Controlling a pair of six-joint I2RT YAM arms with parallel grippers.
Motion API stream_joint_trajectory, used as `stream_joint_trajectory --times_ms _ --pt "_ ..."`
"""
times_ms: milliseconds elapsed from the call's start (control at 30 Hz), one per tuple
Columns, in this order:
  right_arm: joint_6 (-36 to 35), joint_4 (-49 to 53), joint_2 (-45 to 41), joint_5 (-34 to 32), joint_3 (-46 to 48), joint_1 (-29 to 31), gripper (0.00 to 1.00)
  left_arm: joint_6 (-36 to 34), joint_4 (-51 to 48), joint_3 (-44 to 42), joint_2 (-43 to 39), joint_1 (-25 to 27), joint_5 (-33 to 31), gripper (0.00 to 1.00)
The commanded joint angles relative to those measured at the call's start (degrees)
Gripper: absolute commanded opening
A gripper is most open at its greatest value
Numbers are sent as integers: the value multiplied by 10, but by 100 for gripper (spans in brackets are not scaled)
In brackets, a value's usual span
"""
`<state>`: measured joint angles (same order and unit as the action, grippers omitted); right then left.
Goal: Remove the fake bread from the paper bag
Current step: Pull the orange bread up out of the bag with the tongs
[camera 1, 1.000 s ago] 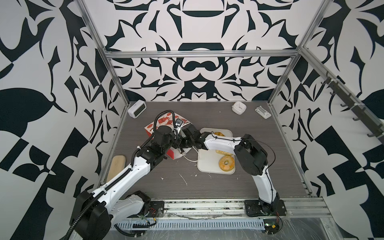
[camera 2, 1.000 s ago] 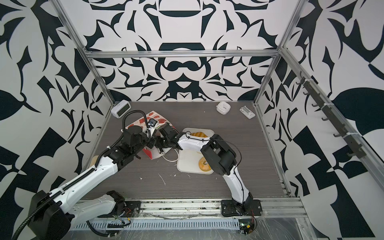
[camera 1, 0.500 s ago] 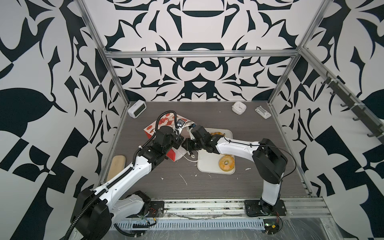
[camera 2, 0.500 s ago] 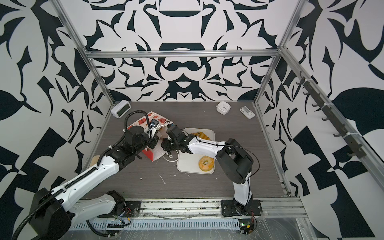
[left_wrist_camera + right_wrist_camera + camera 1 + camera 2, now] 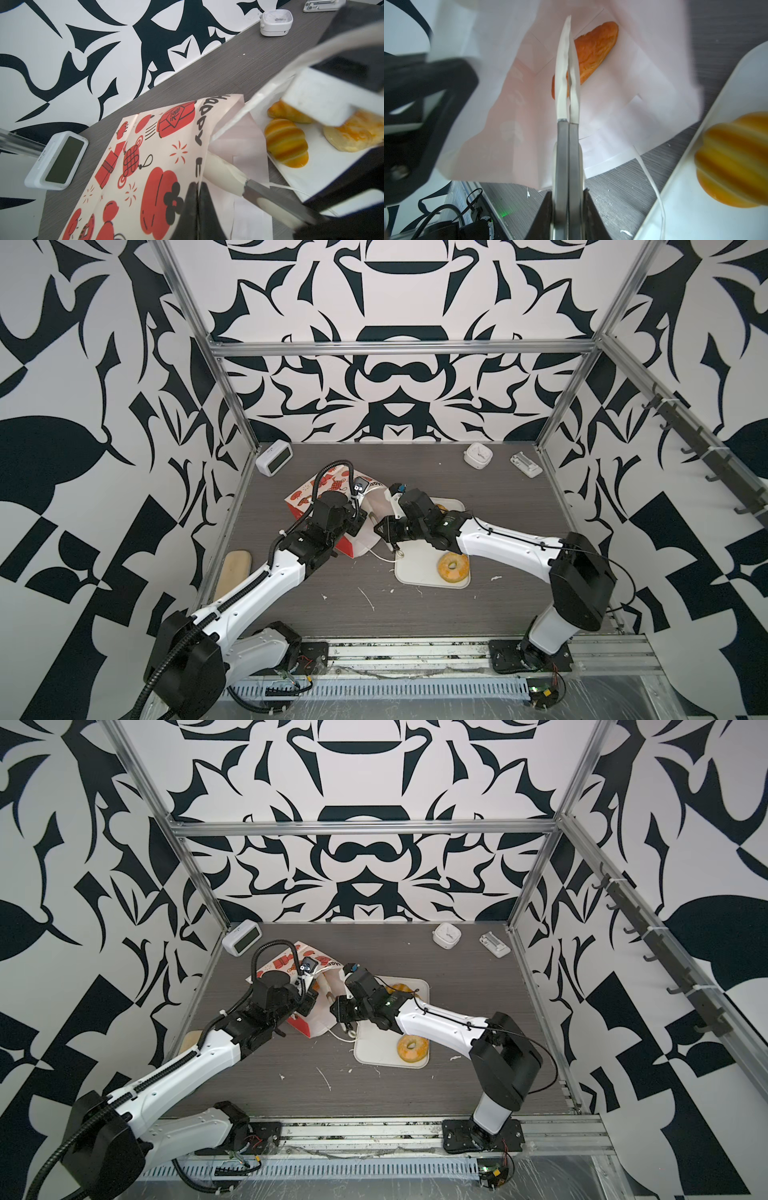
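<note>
One piece of fake bread (image 5: 595, 48) is in the paper bag (image 5: 305, 497), deep at the closed end: elongated, orange-brown, with a crackled crust against the plain white paper lining. The bag lies on its side on the desk (image 5: 519, 510), mouth toward the tray (image 5: 415, 574). Its outside is cream, printed with red lanterns and black lettering, and a thin white cord trails from the rim. The left pincer (image 5: 197, 199) is pinched shut on the upper edge of the bag's mouth. The right pincer (image 5: 568, 41) reaches inside the mouth, its white-tipped fingers pressed together with nothing between them, tips just in front of that piece.

On the smooth white rounded tray sit a glossy striped ridged bun (image 5: 285, 143), a croissant (image 5: 288, 113) beside it, and a yellow ring doughnut (image 5: 454, 567) at the near end. The desk is grey wood-grain, flecked with white scraps. A white clock (image 5: 274, 457) stands in the far left corner. The walls (image 5: 395, 377) carry bold black-and-white shapes on an aluminium frame.
</note>
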<state>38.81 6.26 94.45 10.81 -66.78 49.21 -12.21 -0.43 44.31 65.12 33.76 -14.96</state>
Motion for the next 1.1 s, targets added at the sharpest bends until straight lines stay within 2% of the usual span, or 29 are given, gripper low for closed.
stream_joint_trajectory --times_ms 0,67,167,367,500,767,1067 --pt "-32 19 -19 -4 -5 0 5 6 26 -4 -1 -1 -8 6" --pt "-43 35 -9 -4 -16 0 11 6 27 -7 -4 -1 -7 6" --pt "-50 42 19 9 -34 0 28 5 27 -10 -6 -1 -3 6" --pt "-33 19 78 53 -75 -1 43 3 18 -8 -10 -1 11 6" --pt "-9 -4 98 66 -91 -3 47 0 13 -10 -16 -1 16 6" --pt "48 -66 117 112 -78 -28 48 2 7 -14 -22 -1 25 7" --pt "66 -79 142 143 -89 -37 48 2 4 -10 -19 -1 30 7"
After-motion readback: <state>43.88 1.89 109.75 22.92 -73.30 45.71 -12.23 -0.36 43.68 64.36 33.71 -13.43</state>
